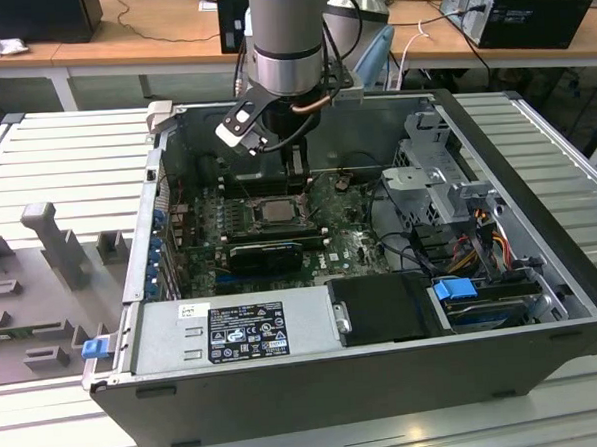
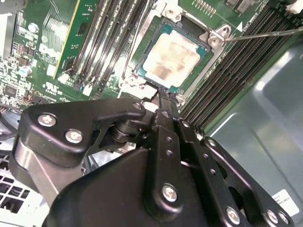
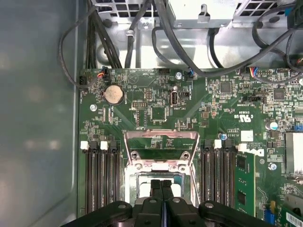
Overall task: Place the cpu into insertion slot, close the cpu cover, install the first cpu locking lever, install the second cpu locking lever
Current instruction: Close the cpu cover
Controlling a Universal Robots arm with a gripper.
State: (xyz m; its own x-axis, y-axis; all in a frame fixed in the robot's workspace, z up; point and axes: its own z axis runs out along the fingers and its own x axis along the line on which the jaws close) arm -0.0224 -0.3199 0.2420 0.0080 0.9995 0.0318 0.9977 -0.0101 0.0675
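Note:
The cpu (image 2: 173, 53), a square chip with a pale metal top, lies flat in the insertion slot (image 2: 137, 71) on the green board; from outside the cpu (image 1: 274, 211) shows in the middle of the open case. The cpu cover (image 3: 161, 142) stands swung open off the slot, with board showing through its window. My gripper (image 3: 162, 185) is shut with nothing between its black fingers. Its tips (image 2: 160, 98) hang just over one edge of the slot, above the chip. A thin metal locking lever (image 2: 265, 34) sticks out free beside the slot.
Long black memory slots (image 3: 102, 175) flank the socket on both sides. A black card (image 1: 265, 253) lies in front of it, with a grey power supply (image 1: 234, 332) nearer. Cables and a drive cage (image 1: 447, 191) crowd the exterior view's right. The case wall (image 2: 265, 109) is close.

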